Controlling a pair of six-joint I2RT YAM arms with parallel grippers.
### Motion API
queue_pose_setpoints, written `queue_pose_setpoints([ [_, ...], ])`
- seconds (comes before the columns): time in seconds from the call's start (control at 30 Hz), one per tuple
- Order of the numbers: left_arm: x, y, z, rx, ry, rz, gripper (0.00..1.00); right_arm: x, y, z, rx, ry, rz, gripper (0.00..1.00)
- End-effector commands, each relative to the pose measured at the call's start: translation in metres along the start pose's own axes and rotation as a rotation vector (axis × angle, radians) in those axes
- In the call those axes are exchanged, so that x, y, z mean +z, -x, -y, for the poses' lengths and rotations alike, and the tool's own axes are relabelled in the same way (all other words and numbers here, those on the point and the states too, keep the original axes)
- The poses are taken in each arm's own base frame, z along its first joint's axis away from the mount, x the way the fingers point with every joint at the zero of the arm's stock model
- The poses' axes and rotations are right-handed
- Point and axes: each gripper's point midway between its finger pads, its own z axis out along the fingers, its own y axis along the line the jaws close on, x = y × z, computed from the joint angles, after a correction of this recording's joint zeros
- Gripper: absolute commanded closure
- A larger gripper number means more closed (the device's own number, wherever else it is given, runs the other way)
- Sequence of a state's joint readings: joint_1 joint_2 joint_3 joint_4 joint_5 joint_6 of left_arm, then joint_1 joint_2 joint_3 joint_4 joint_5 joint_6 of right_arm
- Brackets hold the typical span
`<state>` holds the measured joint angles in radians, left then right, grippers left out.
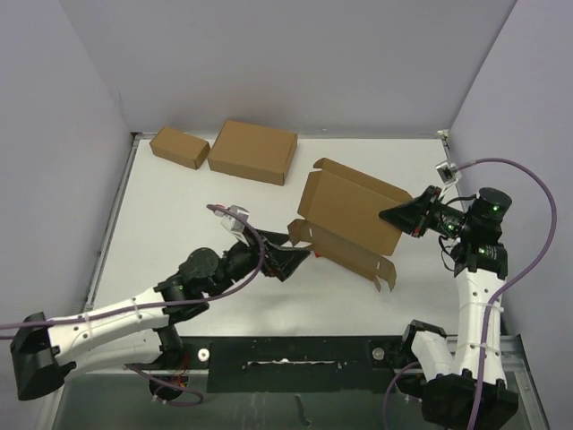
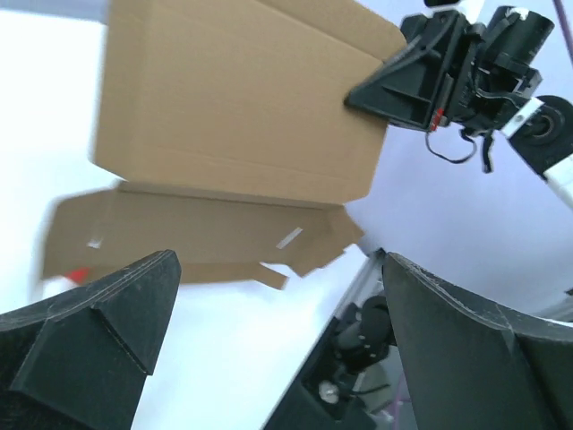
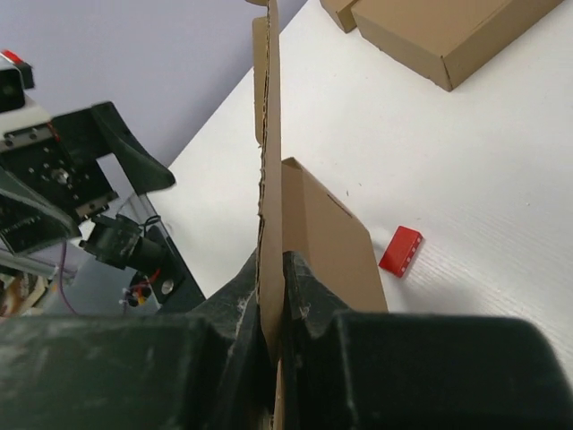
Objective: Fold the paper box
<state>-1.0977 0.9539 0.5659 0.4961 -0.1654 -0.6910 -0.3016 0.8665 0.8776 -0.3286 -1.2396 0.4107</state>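
Seen from above, the thin brown paper box (image 1: 349,210) stood half-unfolded mid-table, with notched flaps splayed beside the left gripper (image 1: 300,253), whose jaws gaped wide. The left wrist camera framed creased cardboard panels beyond spread black fingers (image 2: 98,313). The right wrist camera caught the right gripper (image 3: 273,287) pinching one upright panel, near a red block (image 3: 400,250).

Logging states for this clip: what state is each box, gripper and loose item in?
paper box: partly folded, one panel raised, flaps open
left gripper: open, empty
right gripper: shut on the paper box's edge
larger box: closed, flat on table
small box: closed, flat on table
red block: lying loose on table
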Motion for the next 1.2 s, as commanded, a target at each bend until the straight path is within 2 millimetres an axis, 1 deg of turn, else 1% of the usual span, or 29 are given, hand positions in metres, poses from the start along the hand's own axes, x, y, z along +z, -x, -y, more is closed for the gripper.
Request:
queue_pose_setpoints([
  [0.0, -0.036, 0.005, -0.032, 0.202, 0.085, -0.077, 0.02, -0.007, 0.001, -0.013, -0.181, 0.026, -0.037, 1.00],
  [0.1, -0.054, 0.010, -0.056, 0.232, 0.159, -0.087, 0.02, -0.009, 0.005, -0.019, -0.212, 0.039, -0.047, 1.00],
  [0.2, -0.064, 0.005, -0.068, 0.241, 0.173, -0.105, 0.02, -0.010, 0.005, -0.020, -0.230, 0.043, -0.058, 1.00],
  [0.3, -0.067, -0.008, -0.079, 0.239, 0.180, -0.123, 0.03, -0.011, 0.002, -0.016, -0.251, 0.028, -0.076, 1.00],
  [0.5, -0.066, -0.032, -0.099, 0.181, 0.198, -0.128, 0.15, -0.013, -0.007, -0.001, -0.293, -0.018, -0.125, 1.00],
  [0.73, -0.055, -0.047, -0.117, 0.224, 0.211, -0.136, 0.32, -0.015, -0.013, 0.009, -0.332, -0.051, -0.149, 1.00],
  [0.87, -0.044, -0.051, -0.124, 0.250, 0.209, -0.139, 0.34, -0.014, -0.012, 0.010, -0.345, -0.048, -0.149, 1.00],
  [1.0, -0.034, -0.053, -0.129, 0.309, 0.178, -0.119, 0.35, -0.013, -0.009, 0.007, -0.343, -0.020, -0.141, 1.00],
  [1.17, -0.013, -0.053, -0.131, 0.428, 0.112, -0.112, 0.35, -0.012, -0.009, 0.015, -0.349, -0.035, -0.148, 1.00],
])
